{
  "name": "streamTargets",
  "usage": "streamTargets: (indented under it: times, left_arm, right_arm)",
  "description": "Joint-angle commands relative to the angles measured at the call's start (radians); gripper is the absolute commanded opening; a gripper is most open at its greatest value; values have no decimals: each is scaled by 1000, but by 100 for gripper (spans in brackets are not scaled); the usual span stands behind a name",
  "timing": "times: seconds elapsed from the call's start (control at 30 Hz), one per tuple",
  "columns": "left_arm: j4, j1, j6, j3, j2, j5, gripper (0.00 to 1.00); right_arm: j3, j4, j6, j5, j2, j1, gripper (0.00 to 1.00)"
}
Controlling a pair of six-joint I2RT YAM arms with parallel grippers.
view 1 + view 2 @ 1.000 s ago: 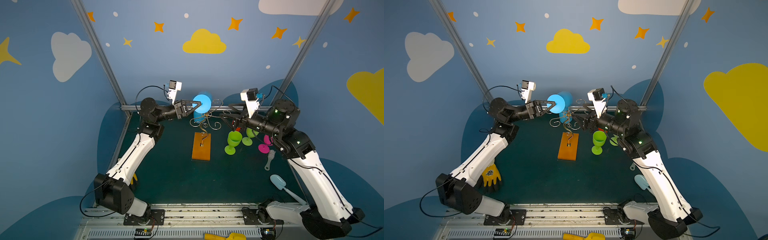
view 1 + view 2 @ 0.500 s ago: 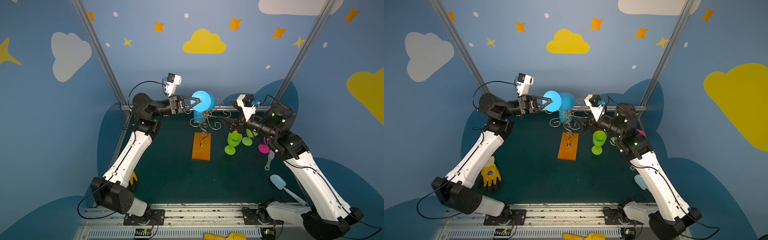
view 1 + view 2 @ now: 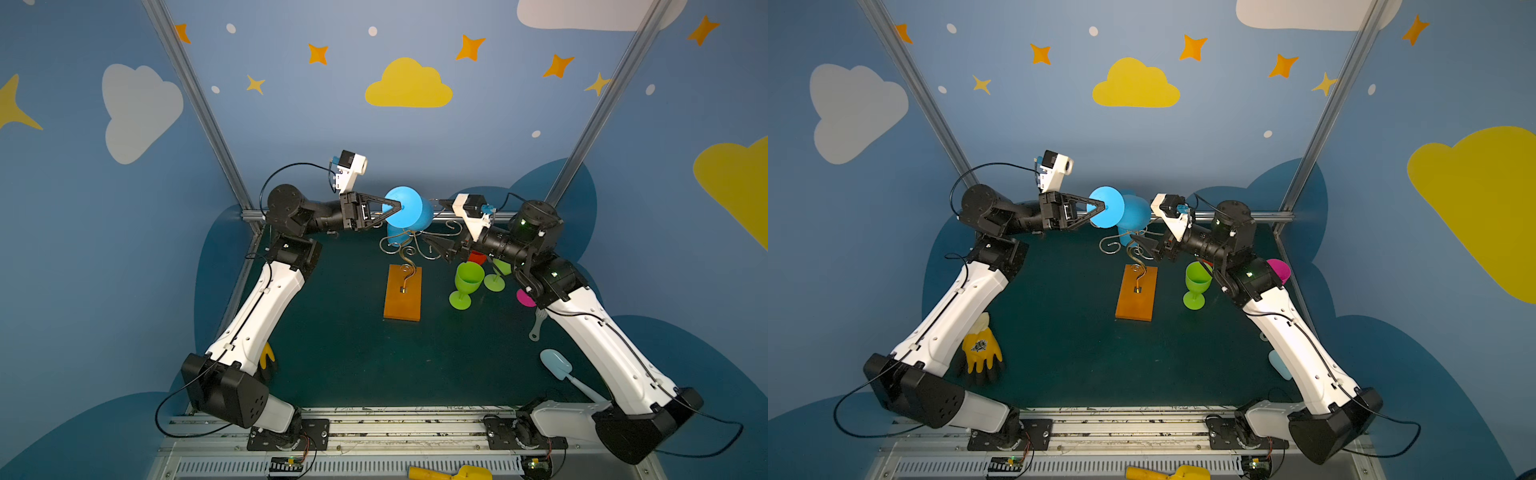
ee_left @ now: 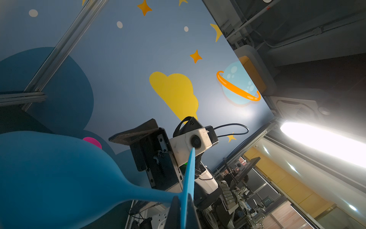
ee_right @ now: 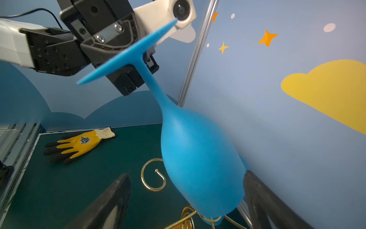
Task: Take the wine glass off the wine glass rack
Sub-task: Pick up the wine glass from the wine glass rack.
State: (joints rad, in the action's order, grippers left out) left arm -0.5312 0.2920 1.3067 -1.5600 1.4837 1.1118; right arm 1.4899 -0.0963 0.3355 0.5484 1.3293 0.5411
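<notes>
The blue wine glass (image 3: 420,212) (image 5: 198,158) hangs tilted, foot up, above the wine glass rack (image 3: 402,296) (image 3: 1136,296). My left gripper (image 3: 398,205) (image 3: 1103,206) (image 4: 183,200) is shut on the edge of its round foot (image 5: 126,57). The stem is clear of the gold curls (image 5: 152,174); the bowl's lower end hovers just over the wire arms. My right gripper (image 3: 434,224) (image 5: 186,175) is open, one finger on each side of the bowl's lower part, not touching it.
Green glasses (image 3: 467,282), a pink one (image 3: 524,298) and a red one (image 3: 477,257) stand right of the rack under the right arm. A grey utensil (image 3: 537,324) and pale blue scoop (image 3: 555,365) lie front right. A yellow glove (image 3: 980,347) lies left. Another blue shape (image 3: 395,237) sits behind the rack.
The left wrist has turned and drawn back, tilting the glass so its bowl swings toward the right arm. The right gripper has come closer, round the bowl, and opened a little wider.
</notes>
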Motion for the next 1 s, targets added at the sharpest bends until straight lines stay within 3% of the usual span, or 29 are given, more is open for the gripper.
streamTargets:
  times: [0.0,0.43,0.97]
  left_arm:
    - [-14,5,-3,-32,-22,16,3]
    - [-31,16,18,-44,-22,20,3]
    - [-98,16,83,-63,-19,20,3]
  right_arm:
    - [52,35,9,25,24,13,88]
    - [125,26,8,10,140,36,88]
    - [130,1,30,-42,174,56,88]
